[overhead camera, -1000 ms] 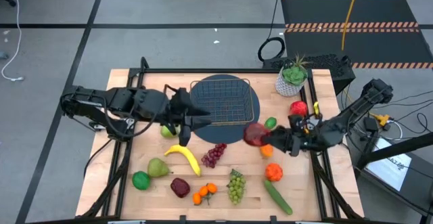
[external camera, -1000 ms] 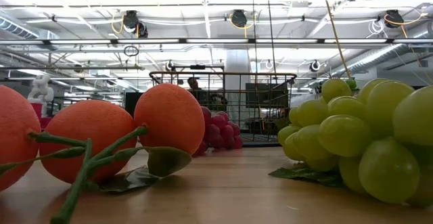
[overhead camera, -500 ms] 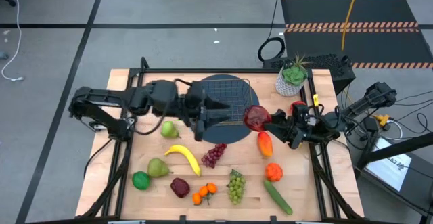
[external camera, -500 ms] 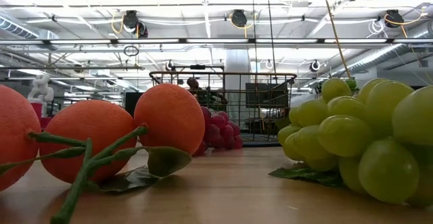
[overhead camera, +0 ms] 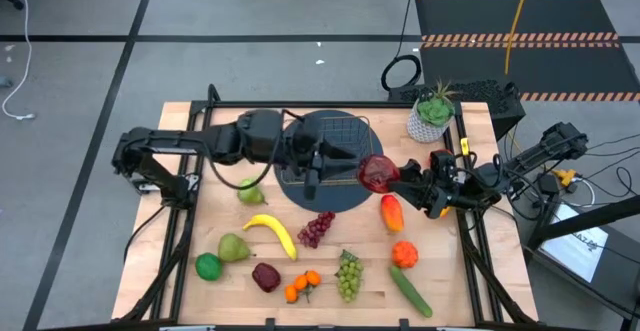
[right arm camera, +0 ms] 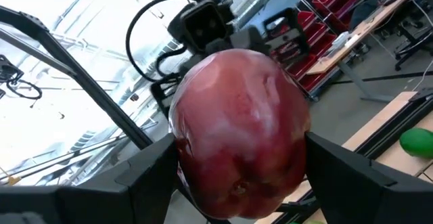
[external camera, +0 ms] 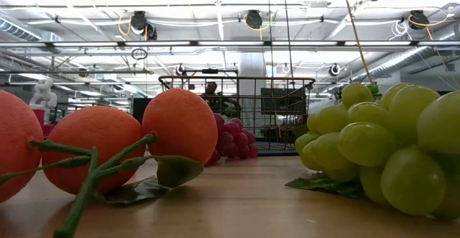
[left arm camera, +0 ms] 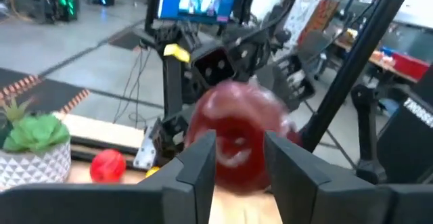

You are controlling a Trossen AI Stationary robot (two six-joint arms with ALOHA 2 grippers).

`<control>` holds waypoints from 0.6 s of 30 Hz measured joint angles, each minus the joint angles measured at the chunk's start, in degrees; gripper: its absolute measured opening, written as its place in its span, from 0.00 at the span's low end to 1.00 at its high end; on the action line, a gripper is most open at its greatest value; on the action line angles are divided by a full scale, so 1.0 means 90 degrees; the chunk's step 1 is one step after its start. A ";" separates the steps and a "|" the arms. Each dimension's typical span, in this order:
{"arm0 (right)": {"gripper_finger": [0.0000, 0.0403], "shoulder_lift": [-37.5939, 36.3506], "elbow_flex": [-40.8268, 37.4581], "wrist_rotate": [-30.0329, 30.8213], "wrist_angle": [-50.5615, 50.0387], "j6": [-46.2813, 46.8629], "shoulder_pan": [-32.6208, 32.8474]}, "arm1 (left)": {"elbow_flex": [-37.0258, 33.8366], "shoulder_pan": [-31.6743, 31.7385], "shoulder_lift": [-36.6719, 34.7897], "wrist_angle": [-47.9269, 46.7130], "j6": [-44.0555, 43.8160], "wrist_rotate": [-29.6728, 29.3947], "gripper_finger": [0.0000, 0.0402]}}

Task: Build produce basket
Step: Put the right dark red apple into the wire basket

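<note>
High view: right gripper (overhead camera: pixel 392 177) clenches a dark red apple (overhead camera: pixel 376 172) at the right rim of the basket (overhead camera: pixel 338 134), which lies on a round mat (overhead camera: pixel 330 196) at the far middle of the counter (overhead camera: pixel 180 236). Left gripper (overhead camera: pixel 335 161) hangs over the basket's near edge, fingers parted and empty, just left of the apple.
Rest of produce: banana (overhead camera: pixel 272 232), pears (overhead camera: pixel 233 248), purple grapes (overhead camera: pixel 317 227), green grapes (overhead camera: pixel 348 274), oranges (overhead camera: pixel 302 286), cucumber (overhead camera: pixel 410 291) lie on the near counter; a plant (overhead camera: pixel 432 113) stands far right.
Low view: basket (external camera: pixel 237 112) stands well behind oranges (external camera: pixel 93 148) and green grapes (external camera: pixel 381 148); purple grapes (external camera: pixel 231 139) lie between. Neither gripper can be made out with certainty.
Left wrist view: fingers (left arm camera: pixel 199 166) released with a gap between them; apple (left arm camera: pixel 233 143) hangs just beyond them, the right gripper behind it.
Right wrist view: apple (right arm camera: pixel 237 132) fills the gap, both fingers (right arm camera: pixel 145 176) pressed on its sides. Skin is glossy, smooth, mottled red.
Risk: the two grippers are very near each other, so they could collide over the basket.
Risk: glossy round skin may slip if the fingers ease early, and the apple could roll off the shallow basket onto the mat.
</note>
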 joint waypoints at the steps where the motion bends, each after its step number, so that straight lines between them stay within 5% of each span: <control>1: 0.70 -0.0001 0.0000 0.0004 0.0002 0.0000 0.0000 | -0.0004 0.0034 0.0017 -0.0006 -0.0001 0.0065 0.30; 18: 0.70 -0.0002 -0.0004 0.0026 -0.0008 -0.0121 0.0000 | -0.0003 0.0179 0.0258 0.0418 0.0105 0.0754 0.30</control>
